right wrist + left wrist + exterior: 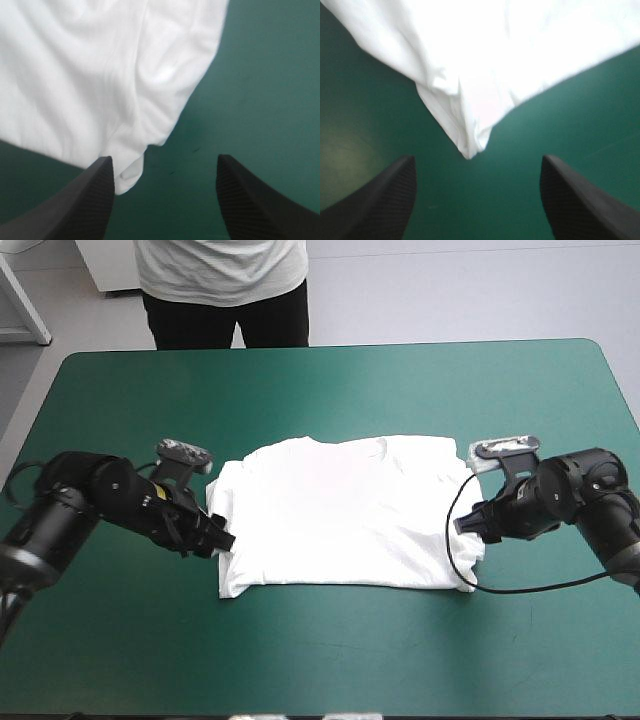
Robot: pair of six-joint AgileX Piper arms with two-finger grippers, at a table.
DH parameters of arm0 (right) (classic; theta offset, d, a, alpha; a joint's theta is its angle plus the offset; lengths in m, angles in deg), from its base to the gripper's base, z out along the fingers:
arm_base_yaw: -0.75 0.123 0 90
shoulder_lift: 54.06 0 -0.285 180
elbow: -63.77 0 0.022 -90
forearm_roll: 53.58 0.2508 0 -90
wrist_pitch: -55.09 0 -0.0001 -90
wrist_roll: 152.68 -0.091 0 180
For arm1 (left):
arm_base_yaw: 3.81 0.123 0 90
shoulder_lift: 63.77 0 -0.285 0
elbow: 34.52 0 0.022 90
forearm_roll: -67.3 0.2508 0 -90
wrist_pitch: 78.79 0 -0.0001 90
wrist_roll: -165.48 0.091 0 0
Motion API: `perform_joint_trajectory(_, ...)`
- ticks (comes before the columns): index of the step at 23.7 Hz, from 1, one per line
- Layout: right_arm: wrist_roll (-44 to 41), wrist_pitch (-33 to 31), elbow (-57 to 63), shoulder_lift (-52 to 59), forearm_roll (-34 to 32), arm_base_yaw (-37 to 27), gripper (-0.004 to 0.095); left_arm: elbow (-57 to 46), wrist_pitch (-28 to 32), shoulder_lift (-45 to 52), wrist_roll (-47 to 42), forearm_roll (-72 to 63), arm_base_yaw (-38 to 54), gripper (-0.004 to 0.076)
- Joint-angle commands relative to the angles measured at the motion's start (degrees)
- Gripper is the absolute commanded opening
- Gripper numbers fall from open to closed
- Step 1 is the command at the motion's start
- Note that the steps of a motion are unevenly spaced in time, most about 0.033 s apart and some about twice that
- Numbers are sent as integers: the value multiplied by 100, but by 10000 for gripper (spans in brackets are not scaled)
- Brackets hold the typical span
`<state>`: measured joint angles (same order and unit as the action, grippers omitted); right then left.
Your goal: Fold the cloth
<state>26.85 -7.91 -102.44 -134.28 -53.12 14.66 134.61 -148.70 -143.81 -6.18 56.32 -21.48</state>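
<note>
Black-fingered left gripper, right gripper gape beside T-shirt.

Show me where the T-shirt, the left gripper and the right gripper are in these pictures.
T-shirt (345, 515): high view, middle of its spread body.
left gripper (477, 164): left wrist view, midway between its open fingertips.
right gripper (165, 160): right wrist view, midway between its open fingertips.
</note>
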Motion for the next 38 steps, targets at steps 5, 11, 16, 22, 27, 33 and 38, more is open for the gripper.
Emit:
perform_joint_trajectory(5, -781, 419, -1096, 205, -1038, -8, 573, 1640, 361, 675, -632, 836, -45, 514)
perform_joint_trajectory(11, -874, 536, -1124, 205, -956, -8, 571, 1622, 807, -472, -1028, 1649, 159, 514)
perform_joint_trajectory(16, -669, 503, -1124, 205, -993, -8, 567, 1622, 1208, -1623, -1028, 1385, 722, 514)
perform_joint_trajectory(22, -560, 417, -1124, 205, -983, -8, 567, 1622, 1555, -2657, -896, 1129, 770, 514)
perform_joint_trajectory(27, -498, 325, -1124, 205, -983, -8, 567, 1622, 1686, -3103, -896, 942, 770, 510)
perform_joint_trajectory(33, -498, 321, -1124, 205, -959, -8, 567, 1622, 1728, -3544, -869, 833, 770, 486)
perform_joint_trajectory(38, -498, 299, -1124, 205, -920, -8, 567, 1622, 1728, -3754, -835, 509, 770, 375)
